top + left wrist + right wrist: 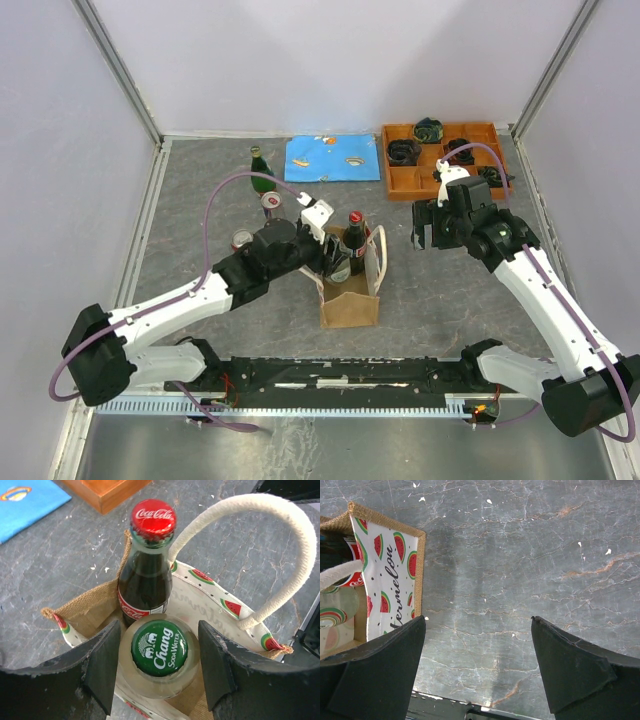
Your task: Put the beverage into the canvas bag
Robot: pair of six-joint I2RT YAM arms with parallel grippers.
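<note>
While my left claw [159,652] clamps the green-capped glass soda bottle [159,680] inside the tan canvas bag [90,610], red-capped cola bottle [145,580] sits just beyond; right claw [477,665] spread, empty.

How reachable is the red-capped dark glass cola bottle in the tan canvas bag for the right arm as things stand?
Probably yes: the cola bottle pokes above the canvas bag, and the open right end effector hangs nearby. The left end effector, gripping the green-capped clear glass bottle, crowds its left side.
</note>
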